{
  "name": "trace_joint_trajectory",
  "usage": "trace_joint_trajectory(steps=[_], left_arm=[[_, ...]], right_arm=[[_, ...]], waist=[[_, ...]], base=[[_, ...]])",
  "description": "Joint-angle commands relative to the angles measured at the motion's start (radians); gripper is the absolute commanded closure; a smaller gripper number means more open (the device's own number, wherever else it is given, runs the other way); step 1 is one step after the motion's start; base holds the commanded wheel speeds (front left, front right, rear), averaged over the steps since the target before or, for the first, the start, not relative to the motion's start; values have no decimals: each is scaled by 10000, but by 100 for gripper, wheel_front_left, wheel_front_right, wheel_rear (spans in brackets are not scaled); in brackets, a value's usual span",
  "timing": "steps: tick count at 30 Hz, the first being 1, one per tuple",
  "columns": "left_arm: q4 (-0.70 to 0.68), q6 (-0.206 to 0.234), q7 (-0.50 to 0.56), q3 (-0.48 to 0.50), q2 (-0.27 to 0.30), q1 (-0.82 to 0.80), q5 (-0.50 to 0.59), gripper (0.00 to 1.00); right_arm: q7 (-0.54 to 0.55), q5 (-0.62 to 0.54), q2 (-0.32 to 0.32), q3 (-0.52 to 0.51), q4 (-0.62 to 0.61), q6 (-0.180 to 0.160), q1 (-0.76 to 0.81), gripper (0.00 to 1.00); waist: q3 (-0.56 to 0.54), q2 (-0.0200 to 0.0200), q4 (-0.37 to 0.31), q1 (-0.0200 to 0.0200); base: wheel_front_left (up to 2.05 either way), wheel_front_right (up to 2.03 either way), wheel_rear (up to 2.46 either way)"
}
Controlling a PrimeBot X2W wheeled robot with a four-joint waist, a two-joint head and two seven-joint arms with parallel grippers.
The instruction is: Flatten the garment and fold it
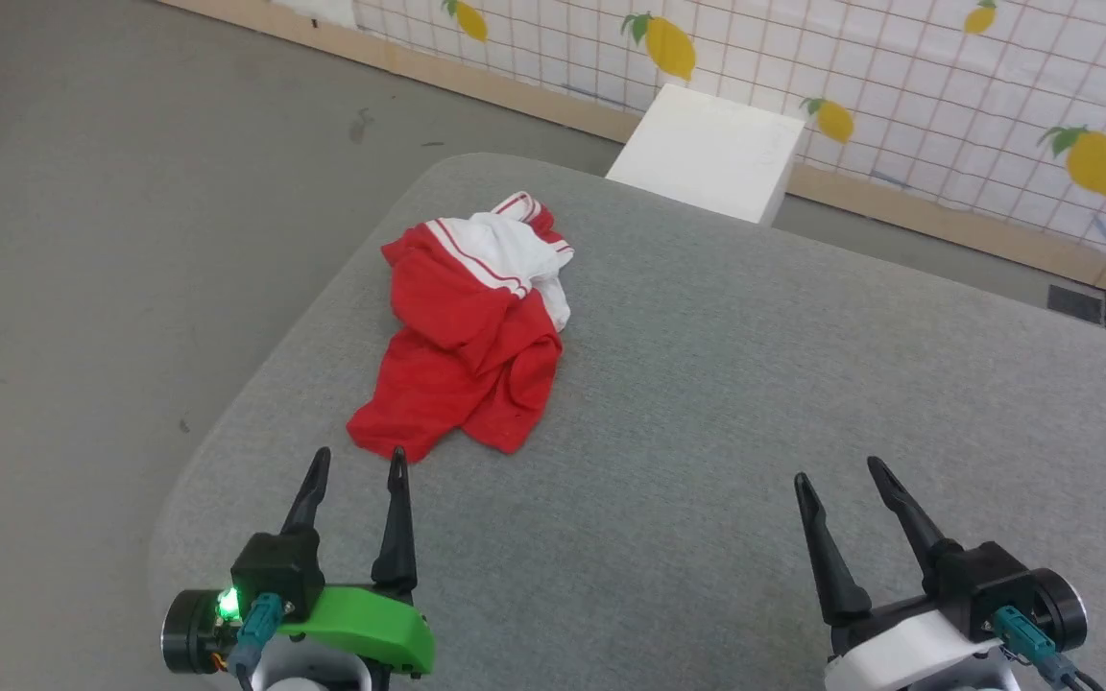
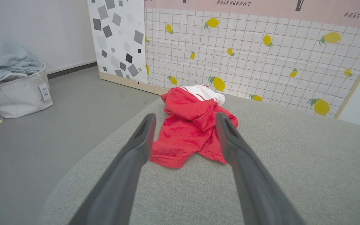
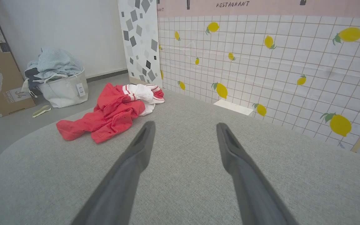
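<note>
Nearest, the left tool (image 1: 360,453) and right tool (image 1: 838,469) are held spread and empty over the counter (image 1: 707,384), with the crumpled garment (image 1: 462,355) found just ahead of the left tool, its long axis running away and slightly rightward, well apart from the right tool.

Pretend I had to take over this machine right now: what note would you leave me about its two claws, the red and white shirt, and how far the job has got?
Left gripper: open, holding nothing, with the garment's near hem just ahead of its fingertips.
Right gripper: open, holding nothing, over bare table, well to the right of the garment.
Garment: a crumpled heap on the left part of the grey table, with a white sleeve bunched at the far end.
Done: nothing yet; it is neither flattened nor folded.
Left: pull it out flat, then fold it.
</note>
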Motion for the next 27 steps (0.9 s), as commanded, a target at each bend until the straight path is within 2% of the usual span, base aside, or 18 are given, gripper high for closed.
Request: trace_joint_trajectory(steps=[1, 8, 18, 27], left_arm=[[4, -8, -76, -23, -28, 145, 16, 0], [1, 22, -76, -6, -28, 174, -11, 0], [217, -192, -76, -60, -28, 143, -142, 0], [772, -873, -60, -58, 336, -819, 159, 0]], right_arm=[[-61, 58, 7, 6, 25, -19, 123, 0], [-61, 112, 7, 61, 61, -19, 76, 0], [-61, 133, 7, 87, 89, -19, 91, 0], [-61, -183, 7, 174, -60, -19, -311, 0]], waist=[[0, 13, 104, 0], [-12, 13, 181, 0], [21, 13, 62, 0], [879, 13, -563, 0]], base=[[0, 0, 0], [0, 0, 0], [0, 0, 0], [0, 0, 0]])
